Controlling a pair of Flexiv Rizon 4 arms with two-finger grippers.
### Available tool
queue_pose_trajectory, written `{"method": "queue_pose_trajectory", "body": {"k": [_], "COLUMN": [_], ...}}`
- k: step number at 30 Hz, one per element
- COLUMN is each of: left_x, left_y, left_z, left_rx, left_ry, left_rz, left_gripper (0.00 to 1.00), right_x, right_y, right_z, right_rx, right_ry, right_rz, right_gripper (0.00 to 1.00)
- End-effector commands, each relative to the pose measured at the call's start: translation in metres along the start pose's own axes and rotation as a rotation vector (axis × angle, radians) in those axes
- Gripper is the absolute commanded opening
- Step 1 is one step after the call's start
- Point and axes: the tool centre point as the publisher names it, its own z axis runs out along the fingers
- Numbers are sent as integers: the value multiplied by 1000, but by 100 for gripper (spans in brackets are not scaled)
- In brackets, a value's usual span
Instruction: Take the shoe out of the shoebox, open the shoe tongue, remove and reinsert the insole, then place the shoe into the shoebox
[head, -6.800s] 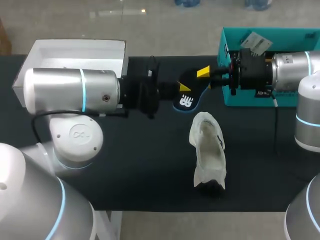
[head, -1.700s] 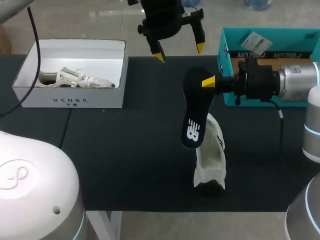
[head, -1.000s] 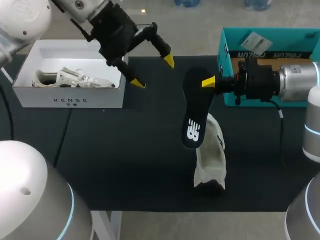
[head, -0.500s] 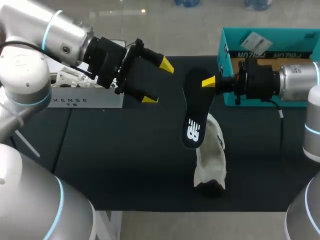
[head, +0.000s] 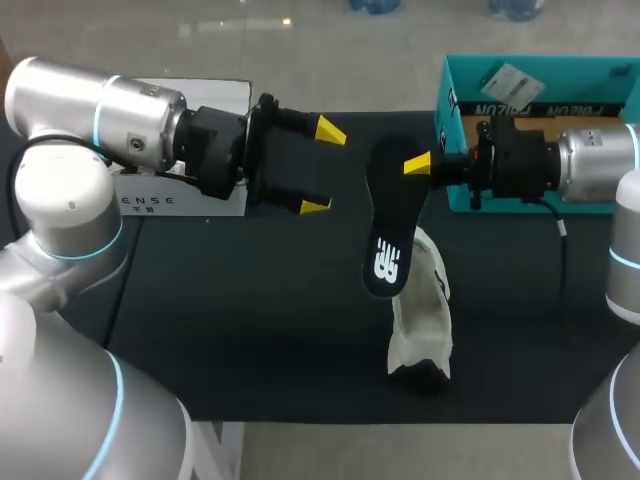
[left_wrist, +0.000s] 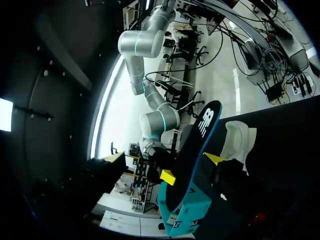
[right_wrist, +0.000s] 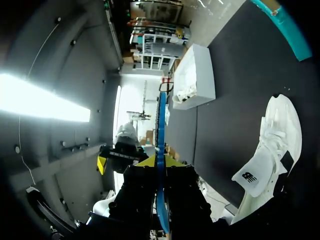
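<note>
Starting at the far left, there's one white shoebox (head: 158, 201), half hidden behind the left arm. The right wrist view shows something pale inside it, perhaps a second shoe, though it's too small to call.

The left gripper (head: 322, 168) comes next. It hangs over the black table (head: 250, 330), just right of that box and pointing right. The claw is spread wide, one yellow tip far and one near, with nothing between them and nothing touching them. It's a short way off the insole and faces it square on.

In the middle is one black insole (head: 389, 215), held up off the table. Its far end is pinched and its logo end hangs toward the near side. From above, that logo end overlaps the far end of the shoe.

There's one white shoe (head: 420, 320) out on the table, near of centre and lying far-to-near. It's well apart from both boxes, and its tongue is flopped out.

At the right, the right gripper (head: 422, 163) reaches in from in front of the teal box. The right wrist view shows its two yellow tips pressed on either face of the insole, with the thin blue edge standing up between them.

At the far right is one teal shoebox (head: 545, 78), open, with the right arm stretched across it.

That makes two boxes, one shoe on the table, one insole and two claws.
</note>
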Motion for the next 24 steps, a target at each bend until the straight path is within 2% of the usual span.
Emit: {"method": "queue_pose_trajectory", "body": {"k": [1, 3, 11, 16, 24], "left_x": [7, 15, 38, 43, 43], "left_y": [3, 6, 25, 36, 46], "left_z": [3, 6, 15, 30, 52], "left_rx": [-49, -91, -141, -156, -118], "left_ry": [-29, -28, -42, -32, -52], "left_rz": [20, 64, 50, 51, 55], "left_gripper": [100, 100, 100, 100, 100], "right_x": [0, 0, 0, 0, 0], "right_y": [0, 0, 0, 0, 0], "right_z": [1, 1, 1, 1, 1], "right_rx": [-1, -1, -1, -1, -1], "right_ry": [-1, -1, -1, -1, -1], "right_rz": [0, 0, 0, 0, 0], "right_gripper": [0, 0, 0, 0, 0]}}
